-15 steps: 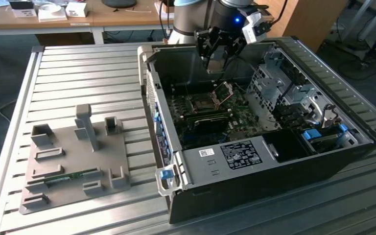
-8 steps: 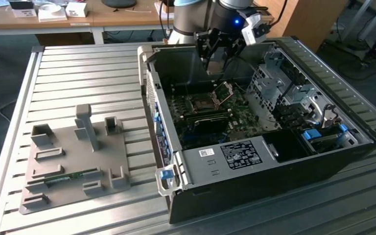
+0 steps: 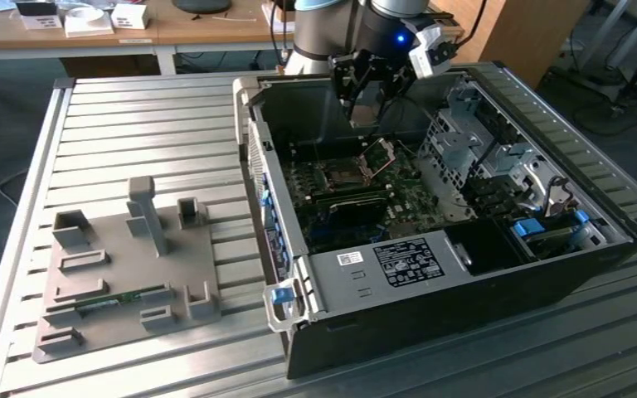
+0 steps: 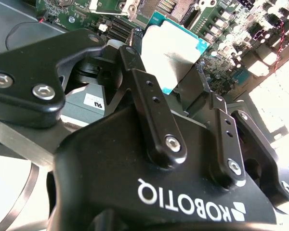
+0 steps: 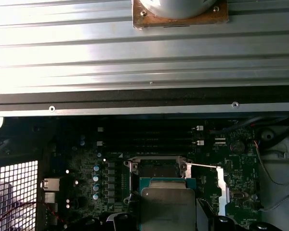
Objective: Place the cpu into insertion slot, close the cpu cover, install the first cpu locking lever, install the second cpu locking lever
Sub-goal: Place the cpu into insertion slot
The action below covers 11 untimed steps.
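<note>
the tool (image 4: 166,65) is clamping the chip (image 4: 169,50) by two opposite edges, with its fingers (image 4: 151,106) pressing in from either side. the chip is hanging in the air with nothing under it, its flat metal lid facing back toward the wrist.

in the exterior view the tool (image 3: 365,106) is hovering inside the open computer case (image 3: 430,323). the case is lying on the slatted surface (image 3: 130,124), toward the exterior view's right. the tool is working over the end of the case nearest the surface's far edge.

the socket (image 3: 344,172) is lying on the board directly beneath the tool, a little toward the surface's near edge. the cover (image 3: 381,156) is standing tilted up on the side of the socket toward the exterior view's right, leaving the opening free.

in the first wrist view the chip (image 5: 166,207) is overlapping one side of the socket (image 5: 156,169), and the socket's dark middle and silvery rim are showing beyond the chip's edge. judging from that, the chip is riding above the socket and slightly off its centre, not yet seated. the chip is square, so what matters is matching its edges to the socket's rim, and they are looking roughly parallel.
</note>
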Motion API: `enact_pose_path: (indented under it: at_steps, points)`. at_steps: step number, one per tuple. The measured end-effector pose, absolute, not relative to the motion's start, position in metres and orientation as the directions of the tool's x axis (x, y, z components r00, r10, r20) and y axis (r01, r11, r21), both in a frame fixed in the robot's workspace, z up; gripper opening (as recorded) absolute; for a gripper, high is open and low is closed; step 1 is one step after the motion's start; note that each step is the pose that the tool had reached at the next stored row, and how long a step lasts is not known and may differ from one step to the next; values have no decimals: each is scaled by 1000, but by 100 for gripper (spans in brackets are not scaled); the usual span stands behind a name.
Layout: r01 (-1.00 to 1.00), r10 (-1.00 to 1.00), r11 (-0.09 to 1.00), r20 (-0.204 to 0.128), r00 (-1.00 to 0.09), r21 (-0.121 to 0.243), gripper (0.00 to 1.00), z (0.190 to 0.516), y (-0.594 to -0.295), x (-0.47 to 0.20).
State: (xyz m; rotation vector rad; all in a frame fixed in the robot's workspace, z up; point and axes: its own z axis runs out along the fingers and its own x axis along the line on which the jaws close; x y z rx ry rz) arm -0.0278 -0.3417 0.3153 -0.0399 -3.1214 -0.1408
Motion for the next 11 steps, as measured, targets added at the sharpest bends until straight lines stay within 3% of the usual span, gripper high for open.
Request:
enact_pose_path:
  at_steps: [11]
  points:
    - [26, 25, 996, 18, -1000, 90, 54, 313, -342, -28]
